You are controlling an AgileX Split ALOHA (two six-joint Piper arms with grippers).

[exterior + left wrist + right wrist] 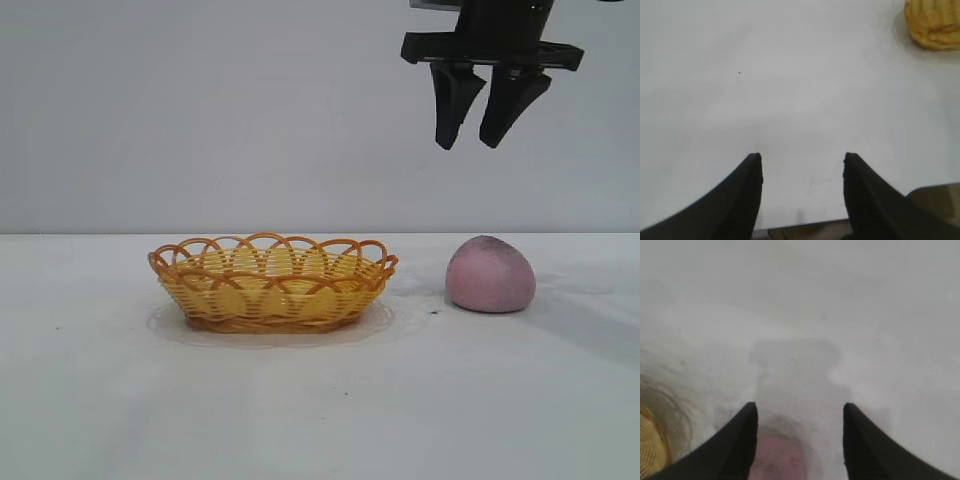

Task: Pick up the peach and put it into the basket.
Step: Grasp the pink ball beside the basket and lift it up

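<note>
On the white desk (320, 420), nearest the exterior camera, the basket (272, 283) sits left of centre, its long axis running left to right across that view and its open side facing up; the looped orange-brown rim stands all the way round, and through the weave the inside looks bare, though the floor of it is partly hidden by the near wall. Slightly farther back and to the right, well apart from the basket, the peach (490, 275) rests on the desk with its flat side down and its rounded dome pointing up, a greyish smudge at the crown; it is a little wider than tall. High above the peach hangs the right gripper (467, 140), jaws pointing down, parted and holding nothing, its upper body cut off by the frame's top edge. Its wrist view shows the peach (780, 460) low between the two dark jaws, only partly in frame and blurred, with a sliver of basket (651, 450) at the edge. The left gripper (802, 160) appears only in its own wrist view, jaws apart and empty over bare desk near the desk's edge, with one corner of the basket (934, 22) far off.
</note>
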